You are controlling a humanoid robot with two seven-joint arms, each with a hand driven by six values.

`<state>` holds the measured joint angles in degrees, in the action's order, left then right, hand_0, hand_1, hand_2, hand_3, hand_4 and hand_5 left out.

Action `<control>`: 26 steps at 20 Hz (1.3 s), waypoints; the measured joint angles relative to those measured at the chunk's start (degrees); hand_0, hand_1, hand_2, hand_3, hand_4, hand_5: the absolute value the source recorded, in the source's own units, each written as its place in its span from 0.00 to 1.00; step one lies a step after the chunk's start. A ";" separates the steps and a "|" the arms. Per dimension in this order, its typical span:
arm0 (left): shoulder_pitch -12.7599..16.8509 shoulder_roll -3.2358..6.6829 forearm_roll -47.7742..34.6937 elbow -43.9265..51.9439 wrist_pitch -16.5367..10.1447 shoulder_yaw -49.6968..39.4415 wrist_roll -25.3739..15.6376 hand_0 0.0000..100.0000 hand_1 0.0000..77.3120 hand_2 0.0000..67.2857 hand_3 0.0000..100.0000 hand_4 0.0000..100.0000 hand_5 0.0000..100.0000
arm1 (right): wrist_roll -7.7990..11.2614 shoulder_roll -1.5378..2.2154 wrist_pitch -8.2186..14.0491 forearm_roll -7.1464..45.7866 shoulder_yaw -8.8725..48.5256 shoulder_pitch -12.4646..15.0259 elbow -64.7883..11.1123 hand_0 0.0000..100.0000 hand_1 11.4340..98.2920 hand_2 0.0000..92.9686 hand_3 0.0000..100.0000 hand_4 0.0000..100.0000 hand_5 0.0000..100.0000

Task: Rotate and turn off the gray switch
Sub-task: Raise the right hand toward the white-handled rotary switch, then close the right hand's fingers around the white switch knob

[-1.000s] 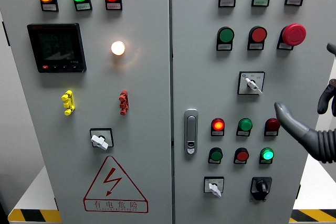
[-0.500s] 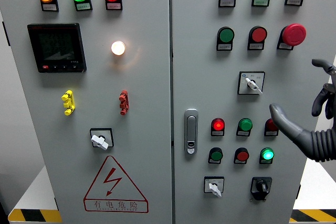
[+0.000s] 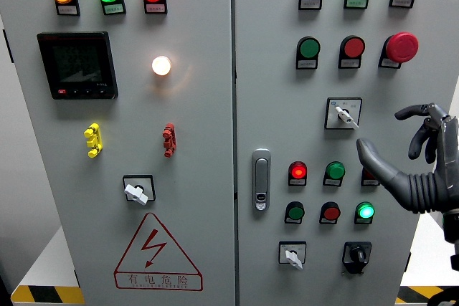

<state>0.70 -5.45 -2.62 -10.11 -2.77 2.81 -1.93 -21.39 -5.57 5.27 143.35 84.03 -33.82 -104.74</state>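
Beside gray switch point(image 3: 343, 114), right hand point(image 3: 412, 159) moved closer, fingers spread.

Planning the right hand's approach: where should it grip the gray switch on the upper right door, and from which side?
Pinch the gray switch's narrow lever across its flat sides. It slants toward the lower right, so come straight at the panel; the right hand is open just to its lower right.
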 measured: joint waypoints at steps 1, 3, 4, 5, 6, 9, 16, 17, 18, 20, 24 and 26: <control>0.00 0.00 0.00 0.00 0.01 0.00 0.00 0.00 0.00 0.16 0.21 0.13 0.13 | -0.16 -0.10 0.12 -0.10 -0.17 -0.29 0.61 0.00 0.35 0.53 0.91 1.00 0.95; 0.00 -0.06 0.00 -0.01 0.04 0.00 0.00 0.00 0.00 0.16 0.21 0.13 0.13 | -0.24 -0.47 0.96 -0.16 -0.53 -0.70 1.91 0.00 0.35 0.54 0.91 1.00 0.95; 0.00 -0.06 0.00 0.00 0.04 0.00 0.00 0.00 0.00 0.16 0.21 0.13 0.13 | -0.24 -0.58 1.46 -0.17 -0.72 -1.05 2.57 0.00 0.35 0.54 0.91 1.00 0.95; 0.00 -0.06 0.01 0.00 0.04 0.00 0.00 0.00 0.00 0.16 0.21 0.13 0.13 | -0.24 -0.63 1.90 -0.18 -0.92 -1.46 3.36 0.00 0.35 0.54 0.91 1.00 0.95; -0.01 -0.06 0.01 0.00 0.04 0.00 0.00 0.00 0.00 0.16 0.21 0.13 0.13 | -0.24 -0.66 2.21 -0.18 -1.03 -1.90 4.10 0.00 0.35 0.53 0.91 1.00 0.95; 0.00 -0.09 0.03 0.00 0.05 0.00 0.00 0.00 0.00 0.16 0.21 0.13 0.13 | -0.24 -0.71 2.66 -0.18 -1.13 -3.02 5.70 0.00 0.35 0.50 0.92 1.00 0.95; 0.02 -0.09 0.05 0.00 0.00 0.00 0.00 0.00 0.00 0.16 0.21 0.13 0.13 | -0.19 -0.84 2.91 -0.18 -1.38 -4.53 8.82 0.00 0.36 0.52 0.93 1.00 0.95; 0.04 -0.09 0.05 0.00 0.00 0.00 0.00 0.00 0.00 0.16 0.21 0.13 0.13 | -0.19 -0.88 2.96 -0.18 -1.54 -4.82 9.29 0.00 0.36 0.52 0.93 1.00 0.95; 0.05 -0.09 0.05 0.00 0.00 0.00 0.00 0.00 0.00 0.16 0.21 0.13 0.13 | -0.19 -0.88 3.06 -0.18 -1.63 -5.10 9.70 0.00 0.36 0.52 0.93 1.00 0.95; 0.05 -0.09 0.05 0.00 0.00 0.00 0.00 0.00 0.00 0.16 0.21 0.13 0.13 | -0.19 -0.88 3.48 -0.19 -1.97 -5.73 10.62 0.00 0.36 0.52 0.93 1.00 0.95; 0.06 -0.09 0.06 0.00 0.04 0.00 0.00 0.00 0.00 0.16 0.21 0.13 0.13 | -0.19 -0.92 4.78 -0.19 -2.72 -6.64 12.27 0.00 0.36 0.55 0.93 1.00 0.95; 0.09 -0.09 0.06 0.00 0.03 0.00 0.00 0.00 0.00 0.16 0.21 0.13 0.13 | -0.19 -0.90 5.10 -0.19 -2.87 -7.05 12.83 0.00 0.36 0.57 0.93 1.00 0.95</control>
<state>0.79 -5.54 -2.55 -10.11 -2.73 2.81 -1.93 -21.58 -6.47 10.38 143.16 81.16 -40.87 -91.92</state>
